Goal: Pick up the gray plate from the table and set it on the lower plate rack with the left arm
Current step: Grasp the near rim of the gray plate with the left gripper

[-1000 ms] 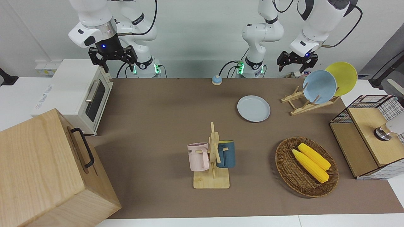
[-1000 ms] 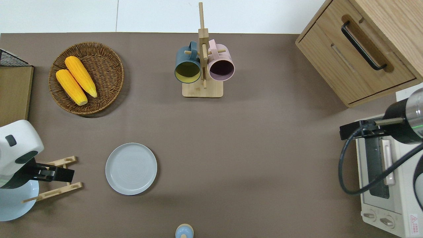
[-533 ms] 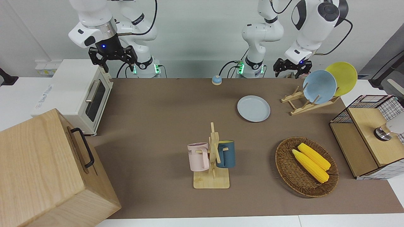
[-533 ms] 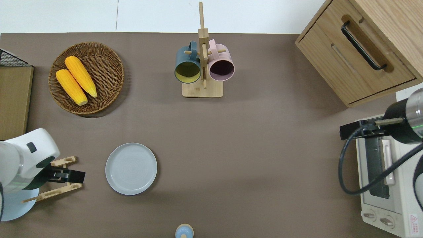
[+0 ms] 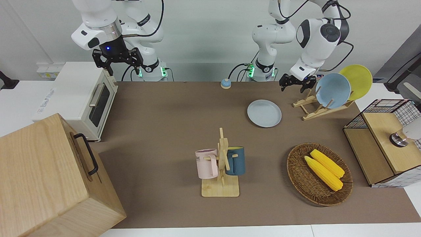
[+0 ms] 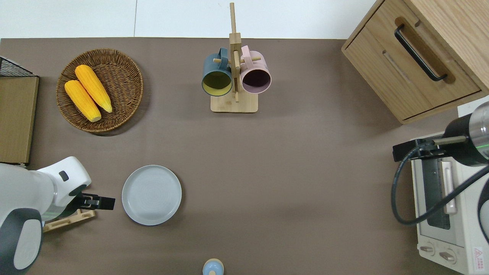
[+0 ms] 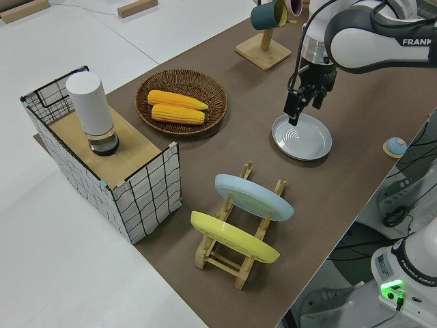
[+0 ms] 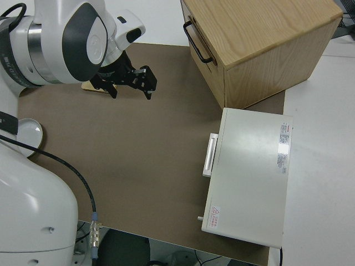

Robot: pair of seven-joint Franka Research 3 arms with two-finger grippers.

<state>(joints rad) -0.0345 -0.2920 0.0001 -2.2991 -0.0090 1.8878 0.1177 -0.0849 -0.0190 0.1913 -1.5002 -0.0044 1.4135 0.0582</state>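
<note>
Table [image 5: 164, 108] is the brown mat surface; wooden cabinet [image 5: 49, 177] and toaster oven [image 5: 82, 98] sit at the right arm's end, well apart from the working hand. Right gripper [image 5: 117, 61] is parked, fingers spread, holding nothing. Left arm [image 5: 314, 36] is the one working: left gripper [image 6: 100, 202] hangs over the low end of the lower plate rack [image 5: 317, 108], fingers pointing down, carrying nothing; how wide the fingers stand I can't tell. Rack already holds a sky-blue plate [image 5: 333, 90] and a yellow plate [image 5: 357, 80] in its upper slots, on the side of the hand away from the target; low slots look free. Key relation: gray plate [image 6: 151, 194] lies flat on the table just beside the hand, toward the right arm's end of the table, its near rim almost under the fingertips in the overhead view. Plate is round, so no long axis to line up with; a rim pinch looks like the only grasp. Judgement: approach phase, nothing picked yet. Next move likely a short sideways shift plus descent onto the rim nearest the hand. Risk: flat plate, low rim, fingers may slide off.
</note>
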